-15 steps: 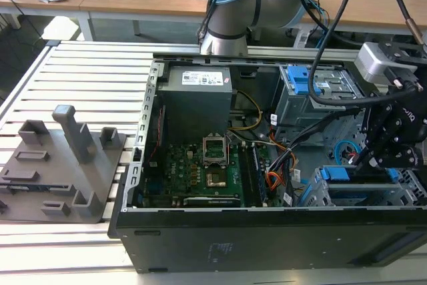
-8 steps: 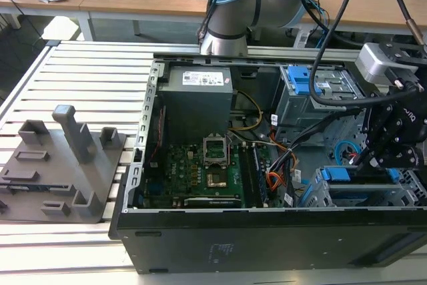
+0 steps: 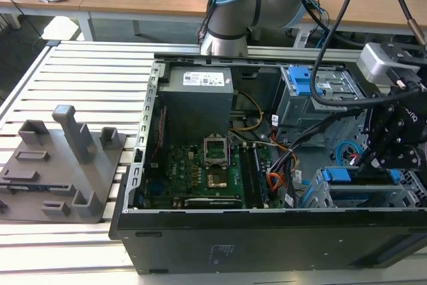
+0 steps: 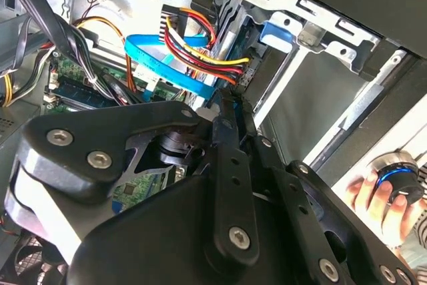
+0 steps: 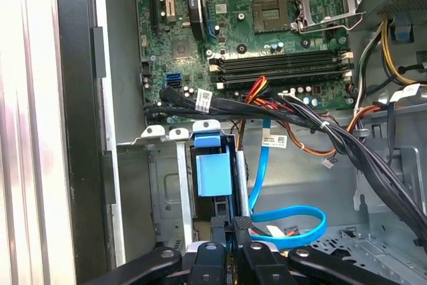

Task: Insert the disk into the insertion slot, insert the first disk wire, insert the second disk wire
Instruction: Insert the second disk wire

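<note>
My hand (image 5: 235, 241), matte black linkage plates with bright screw heads, sits low in the open computer case (image 3: 200, 245). The fingers (image 5: 243, 226) look drawn together on a small dark connector at the end of the disk, though I cannot tell the grip for certain. In the second wrist view my hand (image 4: 227, 115) meets the same spot, where a bundle of red, yellow and black power wires (image 4: 200, 51) and a flat blue data cable (image 4: 167, 58) gather.

Just beyond the fingertips: the disk (image 5: 213, 171), its bright blue plastic caddy smooth and squared, lying inside the insertion slot (image 5: 170, 185), a low cage of light grey sheet metal with folded tabs. In the exterior view the disk (image 3: 350, 176) shows as a blue strip in the slot (image 3: 320, 195) at the case's near corner on the exterior view's right.

Further in: a blue cable loop (image 5: 293, 221) on the perforated floor, thick black wire looms (image 5: 280, 115), then the green motherboard (image 5: 267, 31) with its square socket.

Far: the grey power supply (image 3: 197, 101), the taller bay with blue latch (image 3: 303, 81), and a grey moulded fixture (image 3: 60, 165) on the slatted counter (image 3: 87, 85).
</note>
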